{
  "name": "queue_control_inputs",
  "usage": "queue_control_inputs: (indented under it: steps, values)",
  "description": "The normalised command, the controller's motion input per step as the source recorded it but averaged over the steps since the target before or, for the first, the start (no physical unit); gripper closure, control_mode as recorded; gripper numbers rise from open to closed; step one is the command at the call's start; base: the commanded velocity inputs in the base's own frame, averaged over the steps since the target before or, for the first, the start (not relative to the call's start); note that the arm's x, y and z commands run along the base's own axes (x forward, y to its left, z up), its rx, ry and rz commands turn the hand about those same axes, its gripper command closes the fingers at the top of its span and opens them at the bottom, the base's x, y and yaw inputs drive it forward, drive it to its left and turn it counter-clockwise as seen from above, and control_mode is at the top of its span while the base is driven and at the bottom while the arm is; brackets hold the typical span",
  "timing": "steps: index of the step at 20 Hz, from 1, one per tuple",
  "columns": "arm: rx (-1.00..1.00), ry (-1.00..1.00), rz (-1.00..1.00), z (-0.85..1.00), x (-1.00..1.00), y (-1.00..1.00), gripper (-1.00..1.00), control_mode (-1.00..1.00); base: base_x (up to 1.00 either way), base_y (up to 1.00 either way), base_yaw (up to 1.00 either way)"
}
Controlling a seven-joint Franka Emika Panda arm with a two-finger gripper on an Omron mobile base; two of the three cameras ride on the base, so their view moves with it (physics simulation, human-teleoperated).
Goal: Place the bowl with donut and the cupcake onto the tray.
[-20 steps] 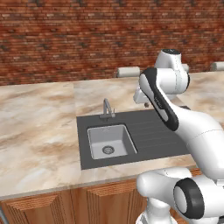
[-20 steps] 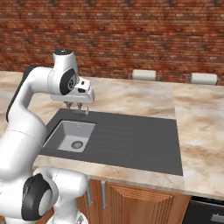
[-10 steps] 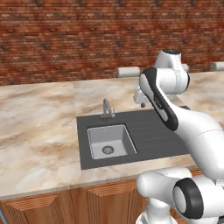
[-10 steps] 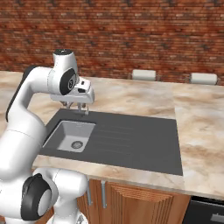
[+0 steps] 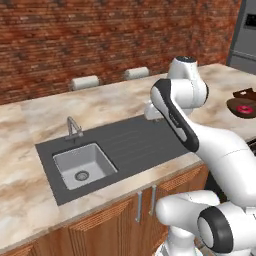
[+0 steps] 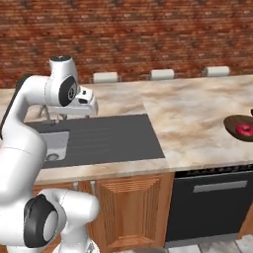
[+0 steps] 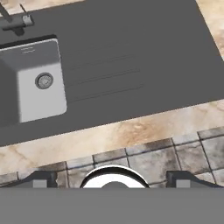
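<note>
With the end effector (image 7: 112,180) spread open and empty above the sink (image 7: 33,78), and the bowl (image 6: 240,128) holding the donut (image 6: 244,130) well apart on the desk (image 6: 197,116), a long reach risked tipping the bowl.

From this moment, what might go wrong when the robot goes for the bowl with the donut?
1. The bowl sits far to the arm's right near the counter's front edge, while the open gripper hangs above the sink; a long swing could knock the bowl off.
2. The donut lies loose in the bowl, so tilting may roll it out.
3. The tray shows partly behind the bowl, so placement is uncertain.
</note>
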Motion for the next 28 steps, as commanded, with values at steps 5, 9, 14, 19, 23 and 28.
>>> queue_control_inputs:
  steps: [5,9,14,19,23,28]
  values:
    - [0.0,0.0,0.0,0.0,0.0,0.0,-1.0,1.0,-0.06,-0.76,-0.4]
    - [0.0,0.0,0.0,0.0,0.0,0.0,-1.0,1.0,0.0,-0.97,-0.03]
    - [0.0,0.0,0.0,0.0,0.0,0.0,-1.0,1.0,0.17,-1.0,0.0]
    - [0.0,0.0,0.0,0.0,0.0,0.0,-1.0,1.0,0.41,-0.99,0.08]
    - [0.0,0.0,0.0,0.0,0.0,0.0,-1.0,1.0,0.35,-0.99,0.13]
    - [0.0,0.0,0.0,0.0,0.0,0.0,-1.0,1.0,0.21,-1.0,0.16]
